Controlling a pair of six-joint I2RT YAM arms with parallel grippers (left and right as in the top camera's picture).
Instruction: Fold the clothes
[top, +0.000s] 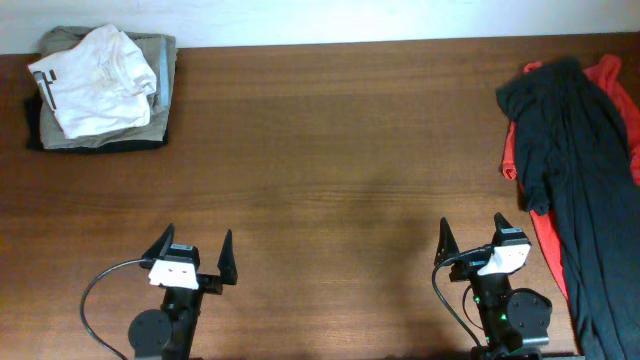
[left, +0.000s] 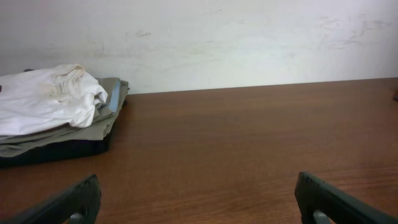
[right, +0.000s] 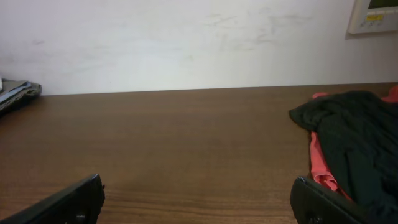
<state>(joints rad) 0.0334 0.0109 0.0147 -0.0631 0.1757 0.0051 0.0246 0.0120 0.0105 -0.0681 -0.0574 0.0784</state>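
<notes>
The black top (top: 575, 170) lies crumpled in a long heap at the table's right edge, on top of a red garment (top: 548, 240). No white letters show. It also shows at the right of the right wrist view (right: 354, 134). My left gripper (top: 193, 252) is open and empty near the front edge, left of centre; its fingers (left: 199, 199) frame bare wood. My right gripper (top: 472, 240) is open and empty near the front edge, just left of the black top; its fingers (right: 199, 199) frame bare wood.
A stack of folded garments, white (top: 95, 75) on khaki (top: 160, 70), sits at the back left corner and shows in the left wrist view (left: 50, 102). A white wall runs behind the table. A wall panel (right: 373, 15) is at the right wrist view's top right.
</notes>
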